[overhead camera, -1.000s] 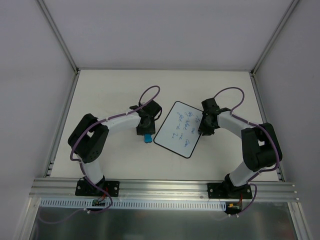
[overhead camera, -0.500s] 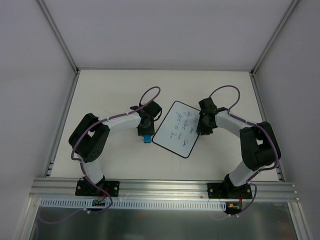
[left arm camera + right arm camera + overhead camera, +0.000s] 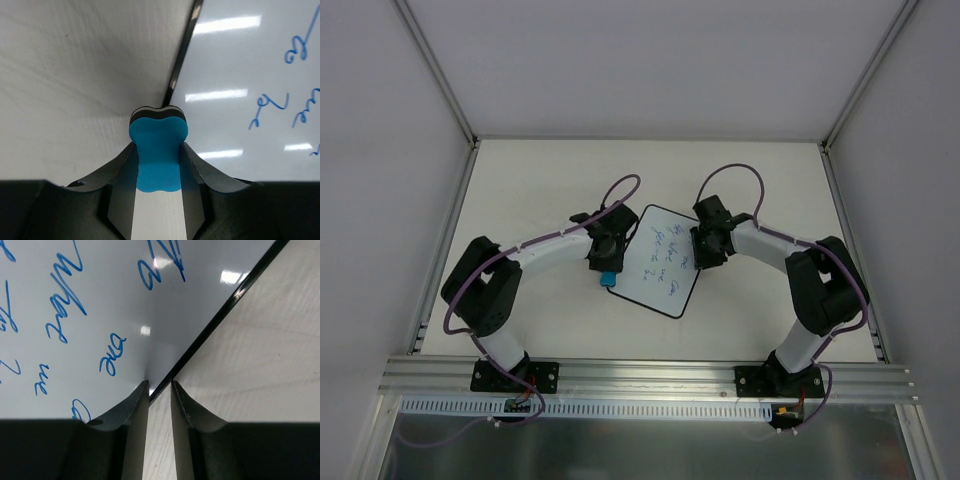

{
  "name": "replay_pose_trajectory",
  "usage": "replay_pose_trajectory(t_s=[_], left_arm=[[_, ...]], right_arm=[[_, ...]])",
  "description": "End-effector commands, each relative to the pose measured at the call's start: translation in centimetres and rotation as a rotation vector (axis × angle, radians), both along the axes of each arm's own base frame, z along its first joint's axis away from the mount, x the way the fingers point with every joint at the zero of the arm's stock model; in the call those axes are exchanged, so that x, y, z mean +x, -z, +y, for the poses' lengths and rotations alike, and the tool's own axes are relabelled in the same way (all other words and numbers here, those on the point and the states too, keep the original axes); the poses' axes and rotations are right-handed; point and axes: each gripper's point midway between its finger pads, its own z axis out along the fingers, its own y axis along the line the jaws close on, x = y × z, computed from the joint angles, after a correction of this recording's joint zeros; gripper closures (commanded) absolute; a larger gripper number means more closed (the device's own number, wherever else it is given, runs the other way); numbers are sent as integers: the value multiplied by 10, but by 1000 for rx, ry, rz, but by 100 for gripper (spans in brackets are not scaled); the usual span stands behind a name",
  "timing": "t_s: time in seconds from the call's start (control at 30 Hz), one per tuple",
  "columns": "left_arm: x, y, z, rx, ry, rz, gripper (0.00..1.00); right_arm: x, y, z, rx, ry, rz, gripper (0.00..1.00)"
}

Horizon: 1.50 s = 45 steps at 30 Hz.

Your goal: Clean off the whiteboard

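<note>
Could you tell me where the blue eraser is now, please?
Top view, left of centre: the left gripper holds the blue eraser at the left edge of the whiteboard.

Blue cursive handwriting covers the whiteboard (image 3: 115,310). In the right wrist view, one word set back from the board's black rim reads roughly "What". A shorter word nearer the rim looks like "one". The other scrawls cannot be read.

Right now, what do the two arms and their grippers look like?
Both the left arm and right arm have white links, black joints and a looping purple cable. The left gripper and right gripper each have two dark grey tapering fingers.
</note>
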Motion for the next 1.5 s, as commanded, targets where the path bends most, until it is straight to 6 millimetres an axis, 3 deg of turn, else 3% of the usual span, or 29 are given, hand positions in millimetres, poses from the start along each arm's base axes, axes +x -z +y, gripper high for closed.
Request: replay_pose_trajectory(t_s=[0.0,0.13,0.23,0.4,0.57,0.77,1.0,1.13,1.47], left_arm=[[-3,-21,-13,-73,70,-30,75],[-15,-20,-17,-122,75,8,75],[-17,-23,-14,-124,79,-7,75],[-3,-36,-15,-119,107,-63,75],[20,-55,-31,-127,180,-119,75],[46,-67,-49,-135,256,-156,75],[66,-60,-63,-130,317,-150,75],[78,-60,-73,-138,351,-157,75],[102,-52,-80,-146,354,-154,75]], right_arm=[[1,-5,19,65,-106,2,72],[5,-12,27,78,-215,-20,71],[15,-20,23,65,-178,-57,71],[37,-45,3,56,29,-146,67],[60,-59,-23,84,211,-182,64],[88,-53,-31,113,277,-155,64],[114,-35,-41,119,347,-125,65],[123,-25,-43,111,351,-115,66],[124,-11,-26,187,314,-74,68]])
